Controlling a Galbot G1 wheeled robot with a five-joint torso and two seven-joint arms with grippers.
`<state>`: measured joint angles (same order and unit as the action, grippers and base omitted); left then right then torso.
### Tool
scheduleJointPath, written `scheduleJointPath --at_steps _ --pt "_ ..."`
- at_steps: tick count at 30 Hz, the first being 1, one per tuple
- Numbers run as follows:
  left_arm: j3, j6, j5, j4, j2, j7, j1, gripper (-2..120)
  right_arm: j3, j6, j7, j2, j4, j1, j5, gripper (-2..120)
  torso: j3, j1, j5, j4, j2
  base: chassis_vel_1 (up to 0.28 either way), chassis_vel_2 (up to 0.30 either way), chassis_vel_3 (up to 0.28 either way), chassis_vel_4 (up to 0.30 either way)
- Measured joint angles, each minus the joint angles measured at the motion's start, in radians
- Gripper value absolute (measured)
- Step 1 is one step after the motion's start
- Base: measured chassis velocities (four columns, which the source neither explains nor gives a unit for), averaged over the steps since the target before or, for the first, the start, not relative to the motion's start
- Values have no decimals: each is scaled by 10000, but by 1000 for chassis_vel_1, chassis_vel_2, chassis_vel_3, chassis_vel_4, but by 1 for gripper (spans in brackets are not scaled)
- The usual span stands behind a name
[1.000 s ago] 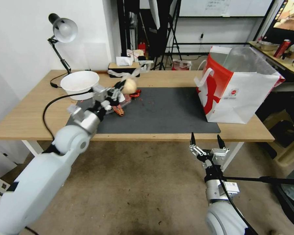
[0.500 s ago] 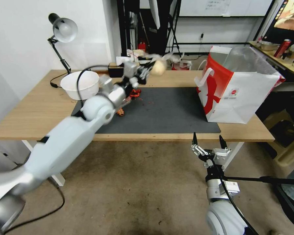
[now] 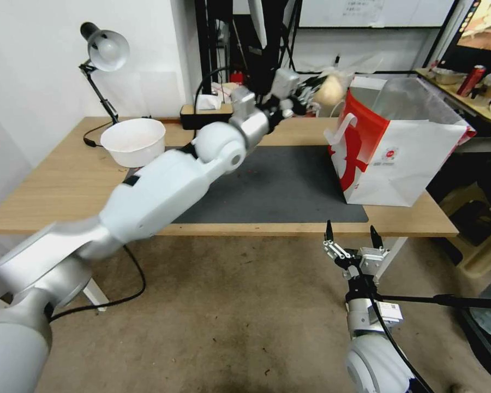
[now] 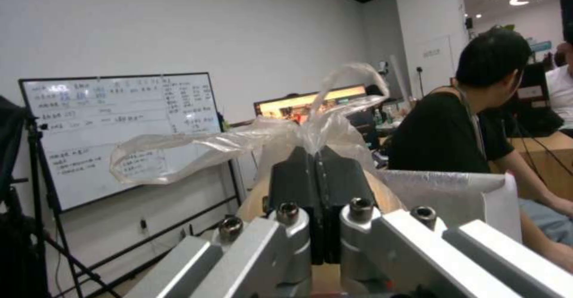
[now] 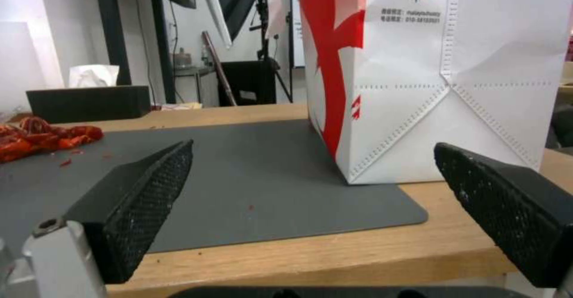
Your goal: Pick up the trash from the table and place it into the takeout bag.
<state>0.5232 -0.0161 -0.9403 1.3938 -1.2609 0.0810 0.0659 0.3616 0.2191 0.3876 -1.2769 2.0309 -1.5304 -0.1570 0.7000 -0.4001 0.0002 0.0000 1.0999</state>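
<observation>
Where the takeout bag [image 3: 398, 147] stands on the right end of the dark grey mat [image 3: 278, 185], its white near face carries a small round red logo with a line of tiny print under it; from the right wrist the same face [image 5: 454, 74] shows two short lines of small black print below the logo, the lower one a string of digits, too fine to read with certainty. A broad red figure covers the bag's left side panel. A whiteboard [image 4: 119, 128] with rows of faint handwriting, not legible, stands in the room beyond the left wrist.

The left gripper [image 3: 305, 93] is raised high above the far edge of the table [image 3: 49, 191], just left of the takeout bag's open top. Its jaws are pressed together on the knotted neck of the clear bag with tan bun [image 3: 330, 90], which hangs at the fingertips close beside the bag's upper left corner. From the left wrist, the two dark fingers [image 4: 298, 190] meet flat with the crumpled clear plastic [image 4: 239, 143] pinched between them and its loops flaring above.

The right gripper [image 3: 350, 236] hovers low in front of the table's near edge, below the takeout bag, its jaws spread wide and holding nothing.

A white bowl [image 3: 132, 141] sits on the far left of the table, beside the desk lamp [image 3: 103, 52].
</observation>
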Motion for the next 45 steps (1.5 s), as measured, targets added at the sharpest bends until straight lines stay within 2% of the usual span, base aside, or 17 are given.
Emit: scheduleJointPath --at_steps 10,16,28,31,35,42,45 --pt "489 -78 -144 -1110 -935 138 881 0 25 1 10 -74 -16 75 -25 100 0 1 0 -1 0 0 0 0 0" --pt "1079 -257 -322 -2022 -1663 296 1440 0 40 48 11 -175 -61 81 -7 100 0 0 -1 1 0 0 0 0 0" --pt "1628 -346 -457 -3163 -2910 485 1874 0 45 122 8 -290 -88 51 50 100 -1 0 0 -1 0 0 0 0 0" --pt "1837 -370 -627 -3759 -3335 597 2078 0 36 124 7 -339 -53 41 83 100 -1 1 0 -2 2 0 0 0 0" --pt "2097 -161 -1006 -4003 -3487 613 2176 0 28 165 3 -345 -65 20 122 100 -1 0 -1 -2 2 0 0 0 0" --pt "2202 84 -1072 -4238 -3509 591 2179 1 -3 239 -12 -343 -182 64 120 100 -1 0 -1 2 1 0 0 0 0" --pt "2202 102 -1065 -4243 -3504 555 2179 10 11 246 -12 -342 -182 64 116 100 -1 2 -2 1 2 0 0 0 0"
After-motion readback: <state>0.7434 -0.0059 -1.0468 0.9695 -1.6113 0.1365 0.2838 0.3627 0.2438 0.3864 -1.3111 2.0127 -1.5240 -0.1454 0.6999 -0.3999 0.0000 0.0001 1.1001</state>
